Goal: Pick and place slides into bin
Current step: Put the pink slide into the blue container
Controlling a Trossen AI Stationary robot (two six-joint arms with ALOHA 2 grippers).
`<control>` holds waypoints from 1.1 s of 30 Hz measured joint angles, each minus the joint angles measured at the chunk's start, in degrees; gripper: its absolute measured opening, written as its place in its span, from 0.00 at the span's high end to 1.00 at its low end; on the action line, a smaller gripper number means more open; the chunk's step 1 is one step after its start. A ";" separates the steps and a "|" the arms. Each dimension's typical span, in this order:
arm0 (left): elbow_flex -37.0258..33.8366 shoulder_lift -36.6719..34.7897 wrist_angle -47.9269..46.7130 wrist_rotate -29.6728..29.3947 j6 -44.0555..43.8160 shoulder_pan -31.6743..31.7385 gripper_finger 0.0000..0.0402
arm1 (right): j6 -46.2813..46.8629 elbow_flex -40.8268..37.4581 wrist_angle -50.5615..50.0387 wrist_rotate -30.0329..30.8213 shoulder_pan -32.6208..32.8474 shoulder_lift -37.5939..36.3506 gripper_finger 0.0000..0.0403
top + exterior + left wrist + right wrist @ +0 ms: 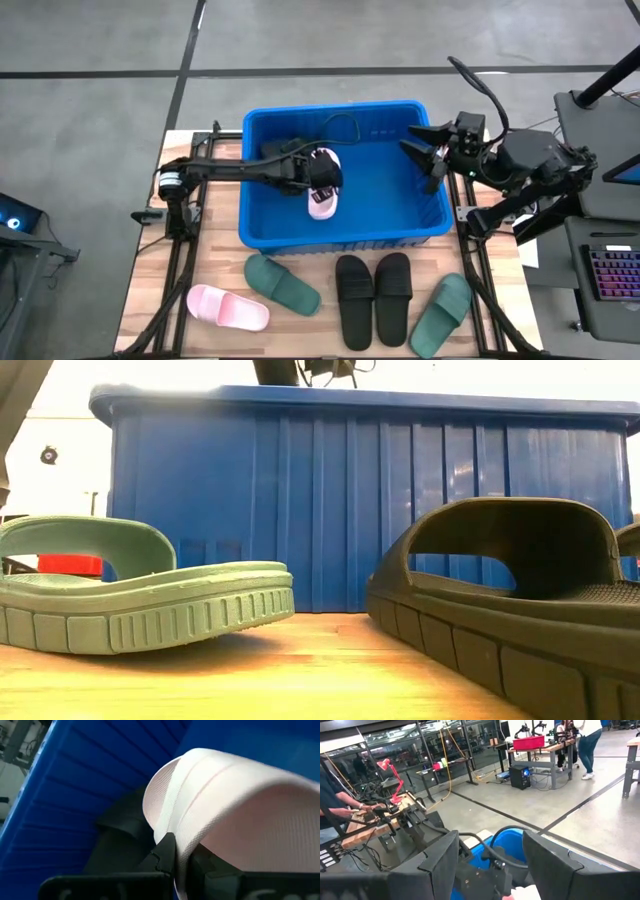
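One pale pink slide [322, 196] hangs inside the blue bin [262, 226], over its floor, with the left pincer [325, 178] closed tightly on its wide strap, as the left wrist view shows it between the two dark fingers [165, 855]. On the wooden desk [300, 335] in front of the bin lie the other pink slide [228, 307], a dark green slide [282, 283], two black slides [374, 296] side by side, and a second green slide [441, 313]. The right pincer [428, 153] is held above the right rim of the bin with its jaws spread wide and nothing between them.
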 joint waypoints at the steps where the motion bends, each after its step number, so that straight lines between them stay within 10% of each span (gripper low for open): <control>1: 0.18 0.29 0.12 0.09 -0.06 -0.37 1.00 | 0.00 0.00 0.00 0.00 0.00 -0.08 0.48; 33: 0.12 11.48 -2.53 -3.60 -4.58 -1.03 1.00 | -1.92 -0.02 -3.17 -3.05 0.02 -1.88 0.48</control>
